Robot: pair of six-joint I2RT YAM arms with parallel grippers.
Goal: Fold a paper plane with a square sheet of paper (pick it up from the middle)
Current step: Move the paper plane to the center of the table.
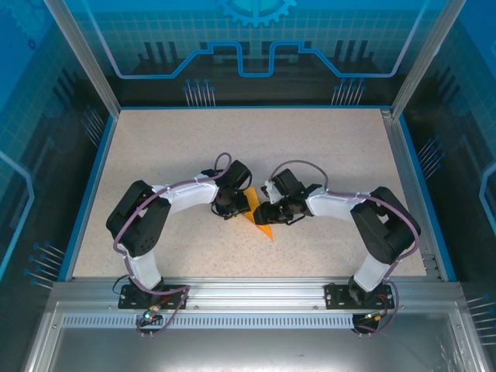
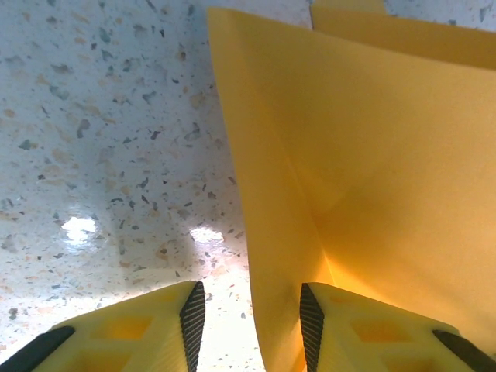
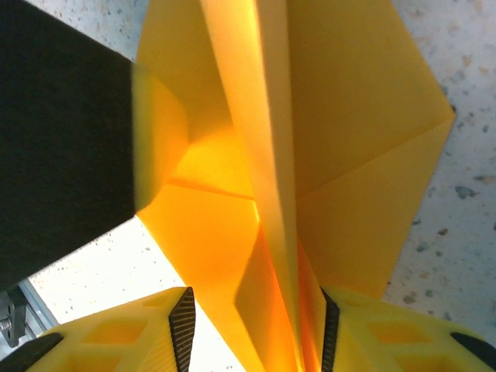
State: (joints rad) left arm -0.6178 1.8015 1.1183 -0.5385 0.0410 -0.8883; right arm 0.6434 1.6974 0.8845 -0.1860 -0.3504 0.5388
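Paper plane (image 3: 356,147), ridge inside right claw (image 3: 256,310)

**Speckled table, one orange sheet**

The flat rectangular table (image 1: 325,155) has a pale beige, dark-speckled top inside a blue rim. A folded bright-orange sheet of paper (image 1: 265,229) rests on it near the centre — slightly towards the near edge — with one sharp corner pointing at that edge.

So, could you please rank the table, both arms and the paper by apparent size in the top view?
1. table
2. left arm and right arm, which look alike
3. paper, partly hidden under the arms
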